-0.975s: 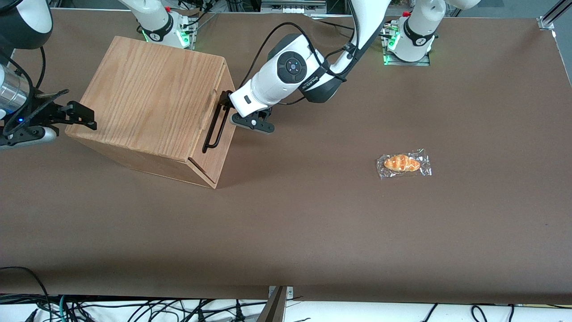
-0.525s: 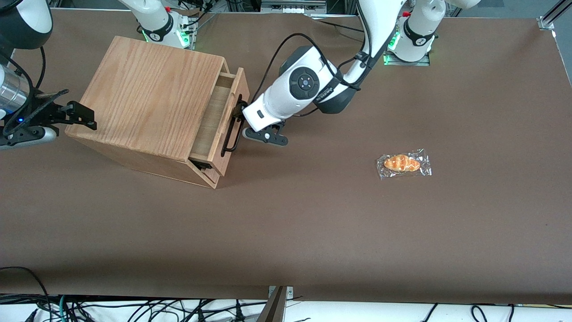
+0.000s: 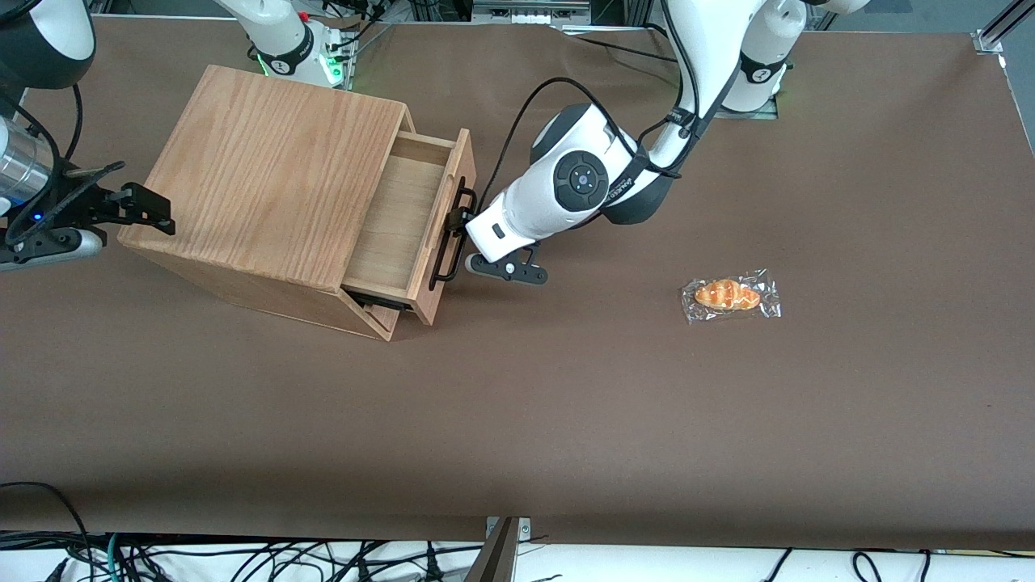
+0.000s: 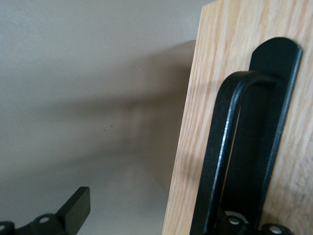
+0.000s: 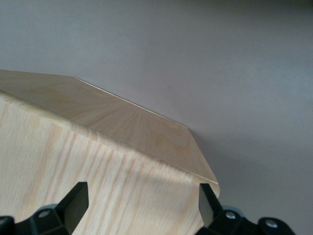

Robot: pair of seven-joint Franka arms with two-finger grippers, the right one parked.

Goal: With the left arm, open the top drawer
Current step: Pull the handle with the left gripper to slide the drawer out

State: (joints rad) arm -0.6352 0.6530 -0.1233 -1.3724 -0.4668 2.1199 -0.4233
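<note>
Brown matting covers the table (image 3: 566, 404), on which a light-oak cabinet (image 3: 275, 178) stands toward the parked arm's end. Its top drawer (image 3: 404, 222) is pulled partway out, showing a bare wooden tray. The left arm's (image 3: 578, 182) gripper (image 3: 458, 217) sits at the drawer's black bar handle (image 3: 449, 238), its fingers spread with the bar between them. A wrapped pastry (image 3: 729, 295) lies well apart from the gripper, toward the working arm's end.

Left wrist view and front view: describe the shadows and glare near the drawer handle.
Left wrist view: the black bar handle carries a glossy highlight, the top drawer shadows the table. Front view: the gripper at the handle; soft shadow under the left arm.
</note>
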